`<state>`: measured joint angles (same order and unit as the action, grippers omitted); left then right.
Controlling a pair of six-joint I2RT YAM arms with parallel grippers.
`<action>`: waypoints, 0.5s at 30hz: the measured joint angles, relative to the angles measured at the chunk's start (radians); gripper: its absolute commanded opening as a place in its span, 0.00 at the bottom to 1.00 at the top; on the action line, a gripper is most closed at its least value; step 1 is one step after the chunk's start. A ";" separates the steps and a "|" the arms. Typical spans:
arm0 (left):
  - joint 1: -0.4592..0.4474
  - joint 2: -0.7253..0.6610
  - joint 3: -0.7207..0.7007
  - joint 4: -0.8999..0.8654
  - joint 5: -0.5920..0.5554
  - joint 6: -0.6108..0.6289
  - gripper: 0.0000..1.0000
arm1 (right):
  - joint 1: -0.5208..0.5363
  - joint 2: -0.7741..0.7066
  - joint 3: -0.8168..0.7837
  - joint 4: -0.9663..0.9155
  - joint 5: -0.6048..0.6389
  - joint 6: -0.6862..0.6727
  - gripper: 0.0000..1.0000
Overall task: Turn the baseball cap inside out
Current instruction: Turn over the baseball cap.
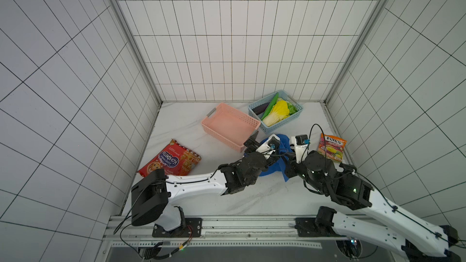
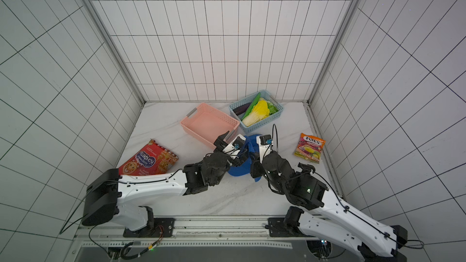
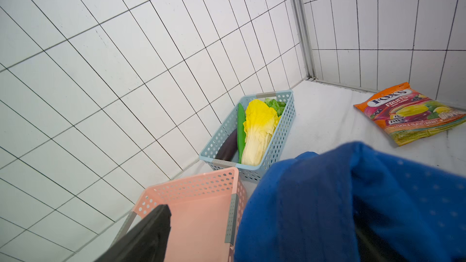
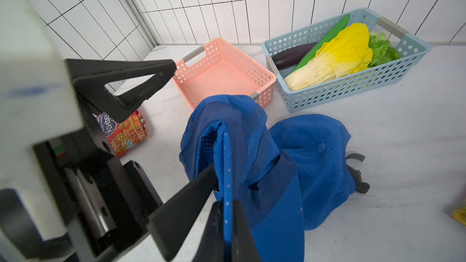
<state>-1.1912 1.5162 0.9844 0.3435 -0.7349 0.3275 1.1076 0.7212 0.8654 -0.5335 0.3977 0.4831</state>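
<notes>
The blue baseball cap (image 4: 317, 152) hangs crumpled over the white table between my two arms, and both top views show it (image 1: 271, 170) (image 2: 239, 170). Its crown with the button hangs over the table; a fold of mesh fabric is lifted. My right gripper (image 4: 227, 235) is shut on the dotted edge of that lifted fold. My left gripper (image 4: 194, 119) is open wide. One of its fingers (image 3: 151, 230) hangs over the pink basket, and the other pokes into the lifted cap fabric (image 3: 327, 197), which hides its tip.
A pink basket (image 1: 229, 127) stands just behind the cap. A light blue basket (image 1: 296, 117) holding toy vegetables is beside it at the back. A red cookie bag (image 1: 171, 160) lies at the left, a Fox's candy bag (image 1: 331, 147) at the right wall.
</notes>
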 measured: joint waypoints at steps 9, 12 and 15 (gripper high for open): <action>0.036 -0.016 0.000 -0.052 0.061 0.034 0.28 | 0.000 -0.007 0.000 -0.012 -0.002 -0.009 0.00; 0.075 -0.058 -0.010 -0.105 0.146 0.022 0.23 | 0.000 0.001 0.001 -0.021 -0.015 -0.021 0.00; 0.114 -0.111 -0.021 -0.154 0.244 0.010 0.24 | -0.001 0.008 0.002 -0.027 -0.037 -0.035 0.00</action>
<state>-1.0775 1.4048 0.9630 0.1894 -0.4911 0.3370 1.1065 0.7292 0.8677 -0.5606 0.3607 0.4480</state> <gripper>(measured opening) 0.226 0.069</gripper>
